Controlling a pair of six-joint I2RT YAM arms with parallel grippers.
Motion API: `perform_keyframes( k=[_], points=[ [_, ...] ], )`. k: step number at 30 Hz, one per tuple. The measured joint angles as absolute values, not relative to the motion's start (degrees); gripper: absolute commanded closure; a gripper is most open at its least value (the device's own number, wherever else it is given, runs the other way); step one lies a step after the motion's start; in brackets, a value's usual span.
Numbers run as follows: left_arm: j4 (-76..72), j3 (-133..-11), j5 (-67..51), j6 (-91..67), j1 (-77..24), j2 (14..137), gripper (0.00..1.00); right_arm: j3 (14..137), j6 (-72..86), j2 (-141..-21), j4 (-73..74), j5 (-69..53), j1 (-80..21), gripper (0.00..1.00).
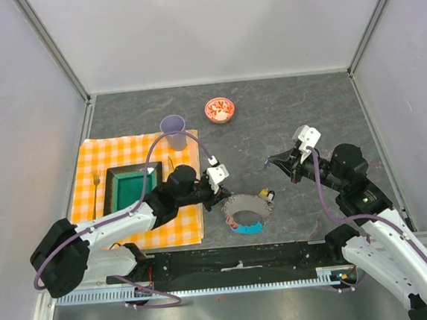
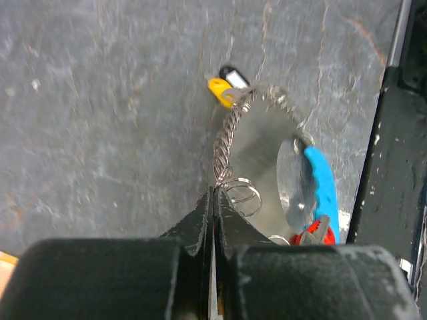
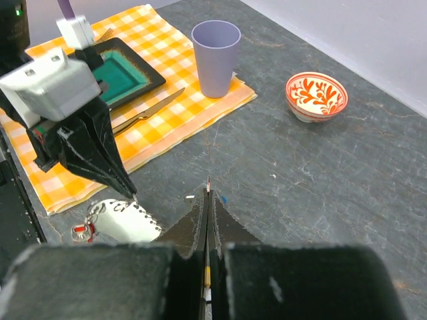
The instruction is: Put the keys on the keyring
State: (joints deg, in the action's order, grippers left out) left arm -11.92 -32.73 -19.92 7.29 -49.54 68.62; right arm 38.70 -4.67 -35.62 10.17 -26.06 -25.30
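Note:
The keyring point(image 1: 246, 209) is a grey chain loop held up off the dark table, with a blue crescent fob point(image 1: 247, 230) at its near side. My left gripper point(image 1: 224, 198) is shut on the chain at the loop's left edge, seen close in the left wrist view point(image 2: 215, 193). On the loop are a yellow-tagged key point(image 2: 220, 90), a black-and-white tagged key point(image 2: 233, 75) and a red key point(image 2: 313, 233) by the fob point(image 2: 320, 187). My right gripper point(image 1: 268, 163) hangs above the table right of the loop. It is shut point(image 3: 208, 190) on a small key whose thin metal tip pokes out.
An orange checked placemat point(image 1: 87, 163) on the left bears a green tray point(image 1: 132, 188), a fork point(image 1: 96, 187) and a knife point(image 3: 143, 113). A lilac cup point(image 1: 173, 126) stands at its far corner. A red-and-white bowl point(image 1: 219, 109) sits at the back. A black rail point(image 1: 237, 261) runs along the near edge.

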Motion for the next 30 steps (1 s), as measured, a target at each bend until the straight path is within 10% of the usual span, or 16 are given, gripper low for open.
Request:
perform_keyframes(
  k=[30],
  points=[
    [-23.2,-38.2,-4.0,-14.2,-40.8,91.4,0.98,32.2,-0.7,-36.5,3.8,-23.2,-25.3,1.0]
  ],
)
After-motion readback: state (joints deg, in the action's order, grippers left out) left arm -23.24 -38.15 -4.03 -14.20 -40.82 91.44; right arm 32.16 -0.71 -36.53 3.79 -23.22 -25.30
